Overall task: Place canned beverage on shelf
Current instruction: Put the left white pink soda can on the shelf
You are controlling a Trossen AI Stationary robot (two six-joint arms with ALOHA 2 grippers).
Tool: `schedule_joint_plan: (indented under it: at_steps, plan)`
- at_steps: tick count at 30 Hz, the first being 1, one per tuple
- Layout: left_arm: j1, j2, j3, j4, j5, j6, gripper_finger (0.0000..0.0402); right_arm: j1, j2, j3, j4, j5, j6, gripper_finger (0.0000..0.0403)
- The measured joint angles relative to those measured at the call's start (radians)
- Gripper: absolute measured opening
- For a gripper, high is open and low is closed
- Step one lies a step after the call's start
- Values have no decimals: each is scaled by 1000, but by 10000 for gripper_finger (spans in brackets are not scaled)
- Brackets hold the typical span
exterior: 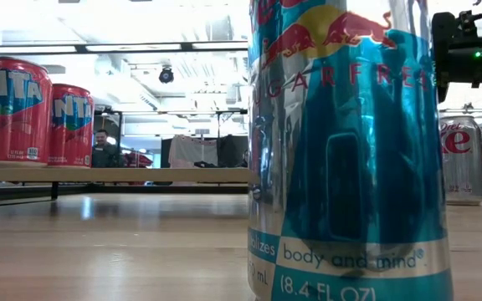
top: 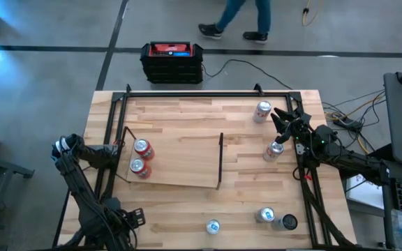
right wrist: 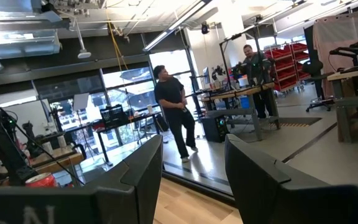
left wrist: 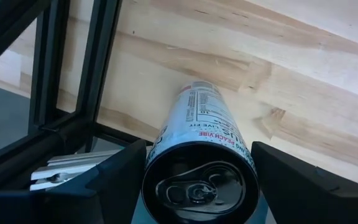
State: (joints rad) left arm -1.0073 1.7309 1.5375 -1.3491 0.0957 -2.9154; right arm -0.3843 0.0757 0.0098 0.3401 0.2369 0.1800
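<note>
My left gripper [top: 119,149] hangs over the table's left side, just in front of the shelf [top: 180,160], a pale board with a black upright bar [top: 221,160]. It is shut on a can with a pale printed side [left wrist: 204,118], which the arm hides in the high view. Two red cans [top: 142,148] [top: 139,167] stand on the shelf's left end; they also show in the low view [exterior: 11,109] [exterior: 72,121]. My right gripper [top: 285,129] [right wrist: 194,180] is open and empty at the table's right side, beside a standing silver can [top: 274,150]. My left gripper pinches the can between its two fingers at its upper end, one finger on each side just below the top rim [left wrist: 151,163]. The fingers come from above, pointing down along the can. The can hangs lid up; I cannot tell whether its base touches the table.
Black frame rails [left wrist: 55,74] run close beside the held can. More cans are on the right half: one at the far right [top: 262,111], and three near the front edge [top: 213,226] [top: 265,215], the first filling the low view [exterior: 350,167]. A person walks beyond the far edge.
</note>
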Motion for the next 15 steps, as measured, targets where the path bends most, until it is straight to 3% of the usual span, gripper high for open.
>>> schedule_joint_plan:
  at_steps: [7,15]
  plan:
    - [0,0,0,32,-2,0,276,0,0,0,0,0,0,157]
    - [-3,-2,5,35,-1,0,330,0,0,0,0,0,0,157]
